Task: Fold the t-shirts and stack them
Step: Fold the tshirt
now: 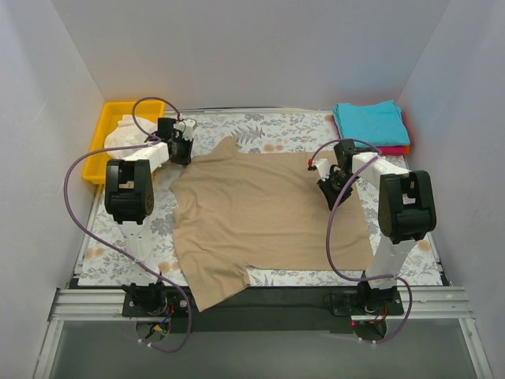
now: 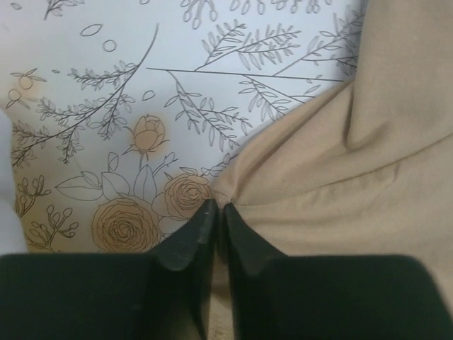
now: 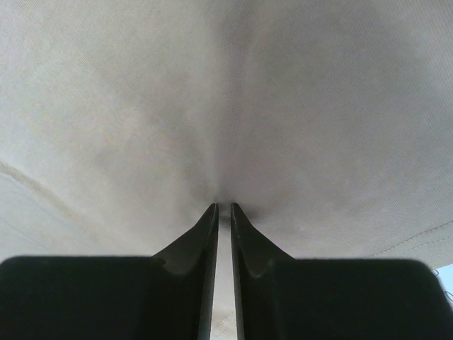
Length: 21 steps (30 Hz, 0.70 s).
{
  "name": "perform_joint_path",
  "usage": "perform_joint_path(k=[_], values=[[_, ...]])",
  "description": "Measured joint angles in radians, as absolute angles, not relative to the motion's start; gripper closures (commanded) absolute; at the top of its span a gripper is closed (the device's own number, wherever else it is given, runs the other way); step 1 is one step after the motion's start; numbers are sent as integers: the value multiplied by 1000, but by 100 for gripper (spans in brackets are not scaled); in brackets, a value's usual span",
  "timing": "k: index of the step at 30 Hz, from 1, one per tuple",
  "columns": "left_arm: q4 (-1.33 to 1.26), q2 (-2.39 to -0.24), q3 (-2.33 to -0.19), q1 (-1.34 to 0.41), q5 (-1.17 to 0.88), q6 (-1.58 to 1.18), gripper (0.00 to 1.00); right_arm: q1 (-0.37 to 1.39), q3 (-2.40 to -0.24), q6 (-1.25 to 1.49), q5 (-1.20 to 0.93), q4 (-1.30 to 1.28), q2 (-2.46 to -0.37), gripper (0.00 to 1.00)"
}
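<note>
A large tan t-shirt (image 1: 268, 213) lies spread across the flower-printed cloth (image 1: 276, 130), one sleeve hanging over the table's near edge. My left gripper (image 1: 182, 155) sits at the shirt's far left corner. In the left wrist view its jaws (image 2: 218, 207) are shut on a puckered edge of tan cloth (image 2: 340, 163). My right gripper (image 1: 329, 188) is down on the shirt's right side. Its jaws (image 3: 223, 207) are shut on a pinch of the tan fabric (image 3: 226, 99), which fills that view. A folded teal t-shirt (image 1: 369, 122) rests on a red-pink one (image 1: 399, 150) at the far right.
A yellow bin (image 1: 110, 117) at the far left holds a bunched white t-shirt (image 1: 125, 133). White walls close in the table on the left, right and far sides. Purple cables loop from both arms. The printed cloth (image 2: 106, 106) lies flat under the left jaws.
</note>
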<state>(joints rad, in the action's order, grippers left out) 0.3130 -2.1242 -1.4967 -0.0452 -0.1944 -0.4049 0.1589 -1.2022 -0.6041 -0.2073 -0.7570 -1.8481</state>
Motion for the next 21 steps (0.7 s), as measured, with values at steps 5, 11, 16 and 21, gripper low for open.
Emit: perform_joint_path(k=[5, 11, 16, 21], values=[[337, -2126, -1551, -44, -287, -416, 62, 159, -1200, -606, -204, -757, -1845, 83], [305, -2203, -1807, -79, -377, -477, 53, 159, -1201, -607, -204, -760, -1845, 83], [280, -2315, -1932, -138, -393, -515, 53, 158, -1205, -606, -202, -767, -1845, 83], [295, -2411, -1942, -184, -392, -532, 53, 157, -1214, -606, -192, -784, -1850, 83]])
